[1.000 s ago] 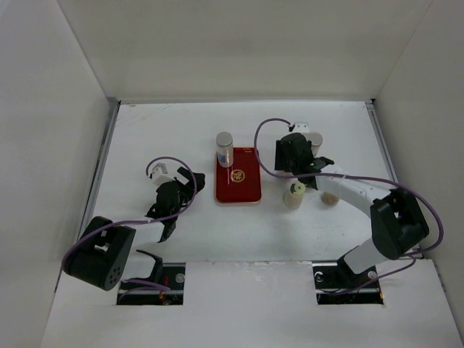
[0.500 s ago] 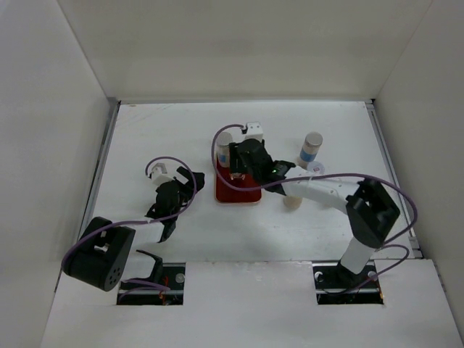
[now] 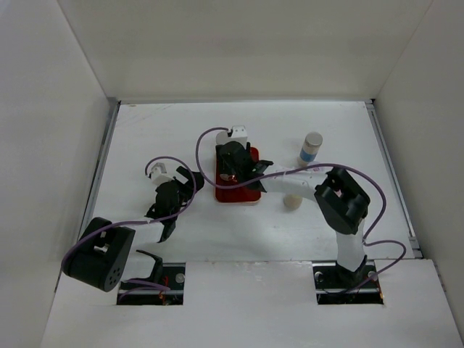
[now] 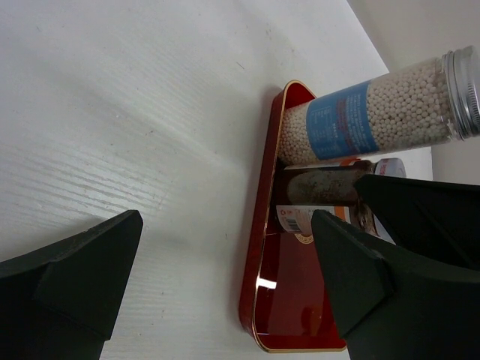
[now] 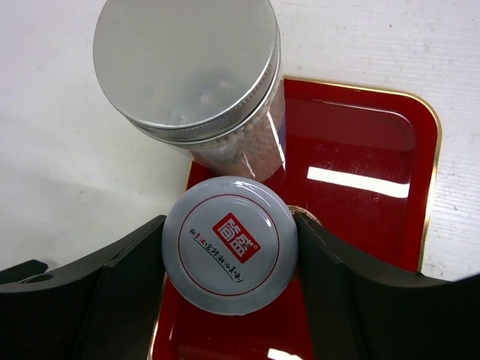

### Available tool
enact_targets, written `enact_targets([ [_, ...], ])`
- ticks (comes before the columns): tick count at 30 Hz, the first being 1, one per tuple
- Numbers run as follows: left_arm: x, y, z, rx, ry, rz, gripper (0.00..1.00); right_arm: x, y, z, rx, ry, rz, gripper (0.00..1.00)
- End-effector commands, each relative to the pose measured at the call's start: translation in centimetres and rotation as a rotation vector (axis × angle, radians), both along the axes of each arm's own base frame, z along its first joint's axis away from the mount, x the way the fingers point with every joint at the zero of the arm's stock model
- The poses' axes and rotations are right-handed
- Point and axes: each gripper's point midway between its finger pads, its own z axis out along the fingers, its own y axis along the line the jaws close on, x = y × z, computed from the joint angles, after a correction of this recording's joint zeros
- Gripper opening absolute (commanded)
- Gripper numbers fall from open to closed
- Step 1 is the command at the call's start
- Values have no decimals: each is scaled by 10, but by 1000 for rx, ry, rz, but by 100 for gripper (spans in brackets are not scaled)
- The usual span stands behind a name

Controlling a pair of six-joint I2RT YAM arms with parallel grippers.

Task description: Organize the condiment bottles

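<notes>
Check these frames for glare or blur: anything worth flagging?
Right wrist: white glare streaks on the red tray; hazy sheen on the silver-capped bottle, the logo-capped bottle sharp. Left wrist: small highlight on the tray, foreground dark. Top external: even light, soft shadows.

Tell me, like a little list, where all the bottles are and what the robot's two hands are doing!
tray: red tray
on tray: bead bottle, silver cap, upright at a corner
right gripper: closed on the grey-capped bottle, over the tray beside the bead bottle
left gripper: open, empty, left of the tray
off tray: blue-label bottle, upright; cream bottle, partly under the right arm
</notes>
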Motion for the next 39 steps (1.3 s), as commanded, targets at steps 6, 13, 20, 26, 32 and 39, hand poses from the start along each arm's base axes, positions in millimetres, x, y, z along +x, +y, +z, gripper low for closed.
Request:
enact_targets([
  [6,6,-1,19,-28,-65,5,100,5,20,63,184,-119,-47,88],
  [13,6,-1,18,-27,-62,5,100,-36,-7,112,214,-146,-23,88],
  [20,5,-3,17,-26,-60,-1,100,-87,-112,116,178,-182,-142,84],
  [26,6,-1,19,-25,-68,8,100,-110,-220,74,106,-112,-350,79],
  [32,6,-1,20,-25,-69,9,100,-115,-243,34,40,-9,-382,92],
  [39,6,0,20,-25,-69,11,100,-95,-223,13,25,21,-336,77],
])
